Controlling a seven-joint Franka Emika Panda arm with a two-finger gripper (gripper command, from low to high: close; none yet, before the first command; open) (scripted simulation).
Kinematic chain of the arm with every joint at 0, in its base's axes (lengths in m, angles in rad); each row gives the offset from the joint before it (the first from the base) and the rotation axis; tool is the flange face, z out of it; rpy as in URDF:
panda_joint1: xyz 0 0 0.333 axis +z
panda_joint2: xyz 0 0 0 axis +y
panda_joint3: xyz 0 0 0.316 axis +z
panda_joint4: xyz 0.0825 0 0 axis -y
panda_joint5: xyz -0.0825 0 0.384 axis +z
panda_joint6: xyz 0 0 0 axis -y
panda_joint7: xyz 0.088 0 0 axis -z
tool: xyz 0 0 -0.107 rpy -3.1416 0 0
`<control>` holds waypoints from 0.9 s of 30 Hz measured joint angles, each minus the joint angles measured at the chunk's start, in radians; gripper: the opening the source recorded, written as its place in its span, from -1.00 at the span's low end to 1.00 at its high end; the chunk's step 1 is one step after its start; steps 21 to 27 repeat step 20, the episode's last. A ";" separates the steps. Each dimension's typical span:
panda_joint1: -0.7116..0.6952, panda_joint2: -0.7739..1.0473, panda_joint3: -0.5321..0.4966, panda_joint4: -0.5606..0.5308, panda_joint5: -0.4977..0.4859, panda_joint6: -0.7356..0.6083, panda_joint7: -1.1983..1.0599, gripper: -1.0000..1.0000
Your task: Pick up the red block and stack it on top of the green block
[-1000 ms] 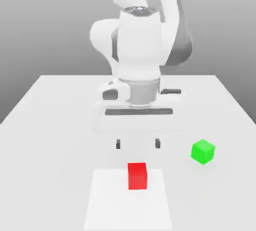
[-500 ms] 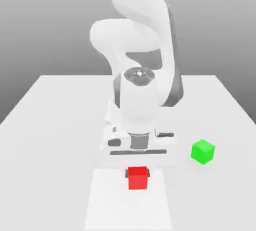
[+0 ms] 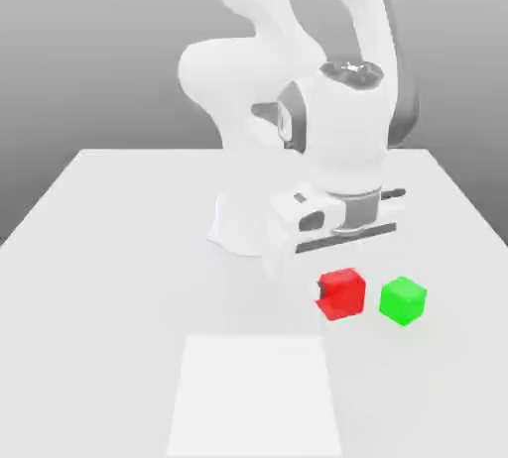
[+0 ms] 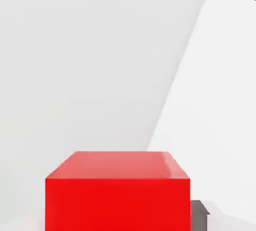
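My gripper (image 3: 342, 289) is shut on the red block (image 3: 343, 294), a small plain cube. It hangs under the hand just off the exterior view's left side of the green block (image 3: 403, 301), with a narrow gap between the two. The green block rests on the white table (image 3: 109, 248). One dark fingertip (image 3: 319, 293) shows against the red block's left face. In the hand view the red block (image 4: 117, 191) sits close up between the fingers, and a dark finger pad (image 4: 200, 214) shows beside it.
A lighter square patch (image 3: 256, 397) lies on the table near the front edge, where the red block stood before. The arm's white base (image 3: 243, 228) stands behind the blocks. The table's edges run along both sides.
The gripper came down over the red block, shut on it, and carried it off the square patch towards the exterior view's right, up beside the green block.
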 joint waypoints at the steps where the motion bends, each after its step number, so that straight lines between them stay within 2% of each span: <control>1: 0.033 -0.014 0.016 -0.005 0.009 -0.009 -0.022 -1.00; 7: 0.219 -0.081 0.108 -0.033 0.047 -0.051 -0.141 -1.00; 11: 0.215 -0.010 0.137 -0.031 0.005 0.016 -0.125 -1.00; 17: 0.184 0.158 0.136 -0.028 -0.121 0.177 -0.038 -1.00; 18: 0.176 0.185 0.136 -0.028 -0.147 0.203 -0.021 1.00; 27: 0.165 0.185 0.136 -0.028 -0.147 0.203 -0.021 1.00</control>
